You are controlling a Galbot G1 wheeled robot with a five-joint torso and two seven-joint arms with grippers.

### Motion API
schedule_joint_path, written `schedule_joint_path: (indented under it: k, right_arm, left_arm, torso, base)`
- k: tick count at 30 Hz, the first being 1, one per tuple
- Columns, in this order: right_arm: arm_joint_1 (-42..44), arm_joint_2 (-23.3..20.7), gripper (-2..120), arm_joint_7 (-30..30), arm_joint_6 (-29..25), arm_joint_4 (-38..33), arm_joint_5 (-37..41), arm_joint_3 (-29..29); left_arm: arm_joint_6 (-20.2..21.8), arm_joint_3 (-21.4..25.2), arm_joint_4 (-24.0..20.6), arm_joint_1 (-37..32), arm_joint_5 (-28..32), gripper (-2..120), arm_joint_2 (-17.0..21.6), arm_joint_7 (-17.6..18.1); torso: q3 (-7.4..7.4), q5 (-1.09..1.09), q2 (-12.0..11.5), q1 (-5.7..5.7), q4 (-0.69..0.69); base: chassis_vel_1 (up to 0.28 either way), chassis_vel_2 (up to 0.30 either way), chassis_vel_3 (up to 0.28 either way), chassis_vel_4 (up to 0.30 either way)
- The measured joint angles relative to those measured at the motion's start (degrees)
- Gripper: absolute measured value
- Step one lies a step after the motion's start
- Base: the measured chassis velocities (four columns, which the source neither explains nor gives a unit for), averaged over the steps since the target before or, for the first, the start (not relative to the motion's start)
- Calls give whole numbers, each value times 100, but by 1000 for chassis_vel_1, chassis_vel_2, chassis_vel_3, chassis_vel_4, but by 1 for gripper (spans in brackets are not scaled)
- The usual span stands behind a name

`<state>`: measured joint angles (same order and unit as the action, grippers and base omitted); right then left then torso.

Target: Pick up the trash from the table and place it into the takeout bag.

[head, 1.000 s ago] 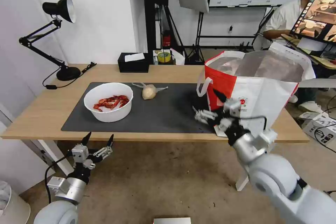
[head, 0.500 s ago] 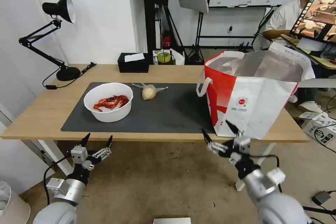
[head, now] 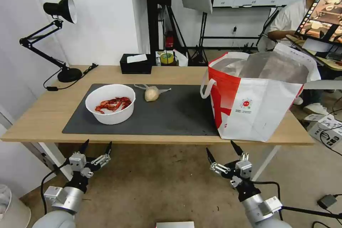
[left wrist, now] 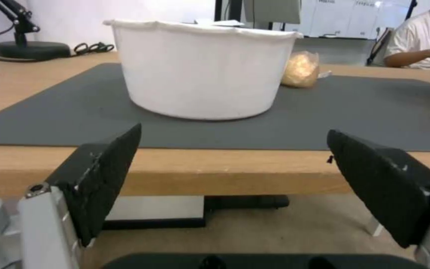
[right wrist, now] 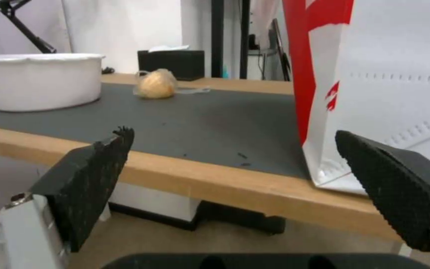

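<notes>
Takeout bag [head: 262, 108] contents hidden behind foil lining.
White bowl [head: 110, 103] of red shells on table [head: 42, 114]; left hand [head: 95, 148] and right hand [head: 221, 149] released, empty.

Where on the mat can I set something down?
The widest bare patch of the mat lies between the white bowl and the takeout bag, in front of the bagged lump. The mat's far right end is crowded.

black desk lamp [head: 58, 10] far-left | black tissue box [head: 135, 63] far edge | yellow tape roll [head: 166, 58] beside it
</notes>
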<state>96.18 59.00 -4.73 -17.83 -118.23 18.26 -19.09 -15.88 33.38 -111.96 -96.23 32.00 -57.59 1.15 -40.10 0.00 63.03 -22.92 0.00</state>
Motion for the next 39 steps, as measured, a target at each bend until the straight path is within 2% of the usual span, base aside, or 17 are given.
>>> schedule_joint_path:
  k: [17,22,28,29,31,33,36,37,39]
  right_arm:
    - [-45,42,100,-14,43,17,-30,149]
    - [-361,-90,100,-93,209,-26,-12,392]
    - [-1669,-460,100,-351,801,-164,337,1069]
    - [-1669,-460,100,-351,801,-164,337,1069]
    - [-2429,-558,100,-508,1088,-97,568,1531]
    - [-2704,-576,100,-556,1174,-40,649,1716]
    - [-3671,-531,100,-777,1479,219,997,2325]
    - [-3671,-531,100,-777,1479,219,997,2325]
    - [-4282,-414,100,-943,1655,459,1221,2722]
  left_arm:
    - [-37,31,-44,-67,-36,100,23,-70]
    - [-39,31,-46,-44,-36,100,18,-80]
    - [-6,49,-105,-82,-28,100,11,-78]
    - [-6,49,-105,-82,-28,100,11,-78]
    - [18,85,-119,-101,-15,100,3,-75]
    - [24,97,-119,-109,-13,100,3,-75]
    - [26,144,-95,-118,-9,100,-6,-75]
    - [26,144,-95,-118,-9,100,-6,-75]
    - [25,164,-75,-119,-7,100,-44,-76]
  torso:
    - [0,0,0,0,-1]
    - [0,1,0,0,-2]
    - [-1,0,-1,0,1]
    - [-1,0,-1,0,1]
    - [-1,0,0,0,1]
    - [-1,0,-1,0,0]
    - [-1,0,-1,0,0]
    - [-1,0,-1,0,0]
    - [-1,-1,-1,0,0]
  base:
    - [0,0,0,0]
    - [0,0,0,0]
    - [0,0,0,0]
    - [0,0,0,0]
    - [0,0,0,0]
    - [0,0,0,0]
    - [0,0,0,0]
    - [0,0,0,0]
    - [0,0,0,0]
